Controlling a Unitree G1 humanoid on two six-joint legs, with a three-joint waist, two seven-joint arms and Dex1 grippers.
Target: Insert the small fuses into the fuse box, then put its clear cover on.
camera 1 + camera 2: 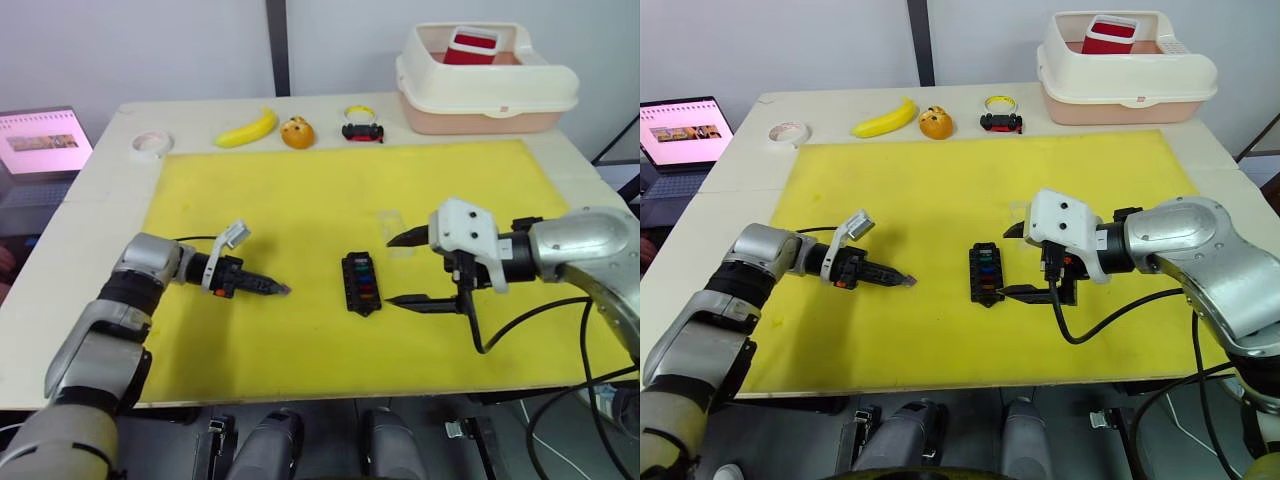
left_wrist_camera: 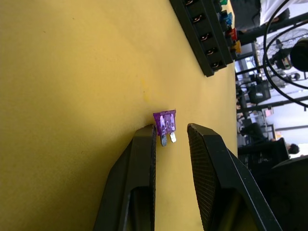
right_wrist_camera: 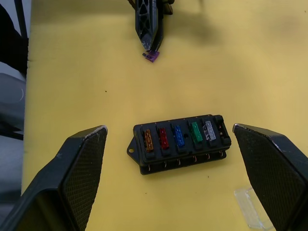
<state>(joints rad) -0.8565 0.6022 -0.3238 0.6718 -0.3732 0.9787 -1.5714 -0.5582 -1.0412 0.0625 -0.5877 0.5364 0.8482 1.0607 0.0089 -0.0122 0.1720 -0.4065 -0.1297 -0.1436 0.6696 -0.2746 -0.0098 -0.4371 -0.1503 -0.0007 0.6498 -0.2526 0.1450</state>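
Observation:
The black fuse box (image 1: pixel 361 283) lies in the middle of the yellow mat (image 1: pixel 300 200). Orange, red, blue, green and grey small fuses sit in its slots (image 3: pixel 180 137), and one end slot is bare. A purple fuse (image 2: pixel 165 122) lies on the mat to the box's left, right at the tips of my left gripper (image 1: pixel 280 288). That gripper is open by a narrow gap, and one finger (image 2: pixel 144 144) touches the fuse. My right gripper (image 1: pixel 392 270) stands wide open just right of the box, one finger on each side of it. The clear cover (image 3: pixel 252 207) lies flat behind the right gripper.
Along the table's back edge are a tape roll (image 1: pixel 152 144), a banana (image 1: pixel 248 128), a small orange toy (image 1: pixel 297 132) and a black-and-red toy car (image 1: pixel 362 130). A cream tub (image 1: pixel 485 95) stands at the back right. A laptop (image 1: pixel 40 140) sits off the table's left.

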